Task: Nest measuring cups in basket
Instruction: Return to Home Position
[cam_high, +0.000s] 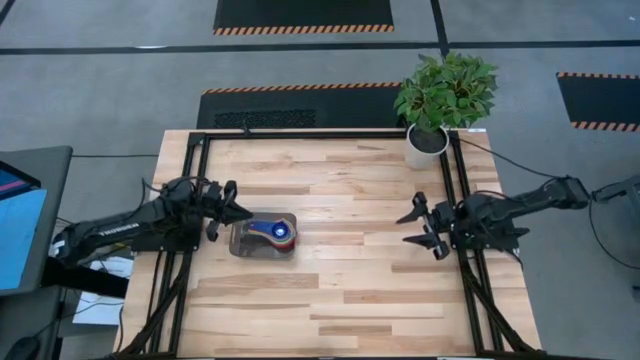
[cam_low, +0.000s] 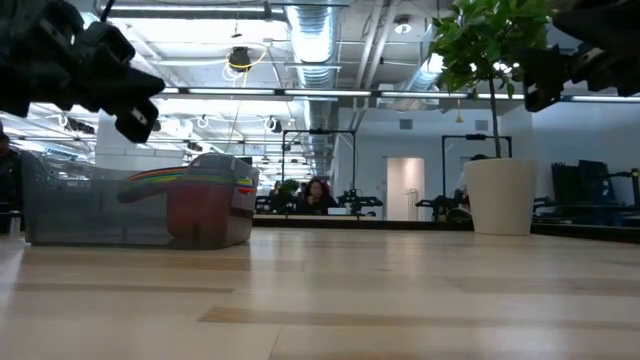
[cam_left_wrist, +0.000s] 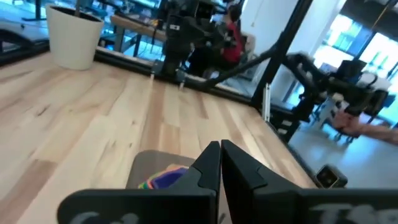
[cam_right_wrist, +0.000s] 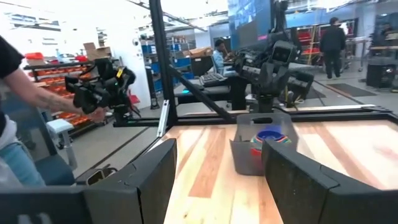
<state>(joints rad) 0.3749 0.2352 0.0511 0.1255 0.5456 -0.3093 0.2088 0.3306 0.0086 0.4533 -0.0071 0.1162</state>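
The dark grey basket (cam_high: 250, 243) stands left of the table's middle. The measuring cups (cam_high: 279, 232) sit stacked one inside another at its right end, a blue one on top, and their coloured rims (cam_low: 205, 178) show through its wall. My left gripper (cam_high: 240, 209) is shut and empty. It hovers level just off the basket's far left corner, above the basket (cam_low: 90, 205) and clear of it. My right gripper (cam_high: 408, 229) stands open and empty near the table's right edge, pointing at the basket (cam_right_wrist: 247, 149) from far off.
A white plant pot (cam_high: 427, 146) with a green plant stands at the table's far right corner. A black frame (cam_high: 320, 134) runs along the table's edges. Bare wood lies between the basket and my right gripper. A person's arm (cam_right_wrist: 37, 93) shows beyond the table.
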